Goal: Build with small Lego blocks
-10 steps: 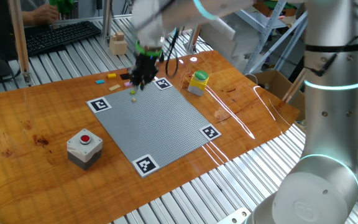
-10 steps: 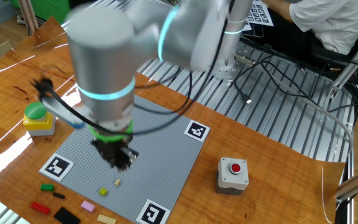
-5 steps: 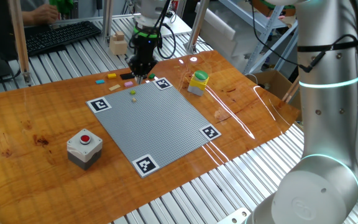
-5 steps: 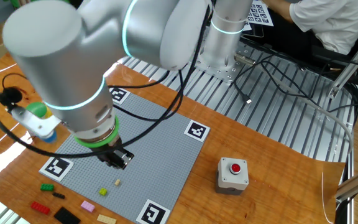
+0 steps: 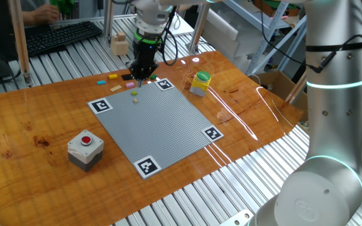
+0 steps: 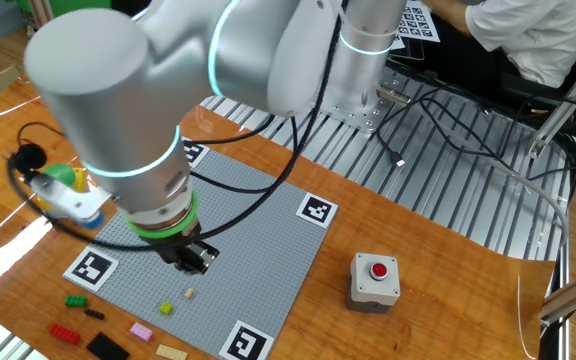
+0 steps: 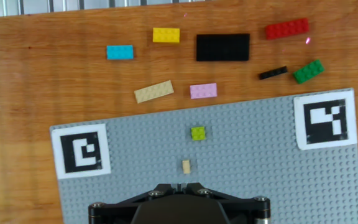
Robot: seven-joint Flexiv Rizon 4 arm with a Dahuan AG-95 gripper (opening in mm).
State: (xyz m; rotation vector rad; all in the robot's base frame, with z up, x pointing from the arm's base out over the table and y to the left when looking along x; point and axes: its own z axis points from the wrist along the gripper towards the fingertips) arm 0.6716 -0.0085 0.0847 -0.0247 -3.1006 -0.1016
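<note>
End effector (image 7: 180, 186) closed since earlier, above plate (image 7: 260, 180).

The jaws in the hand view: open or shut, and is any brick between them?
Shut and empty. The gripper shows its jaws meeting with no gap and no brick between them; the tan brick sits apart on the grey plate.

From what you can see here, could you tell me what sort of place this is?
Most likely a robotics lab workbench. A robot arm stands at a wooden table bearing a grey studded plate with printed markers at its corners, a red-button box sits nearby, and a person works at a keyboard behind.
</note>
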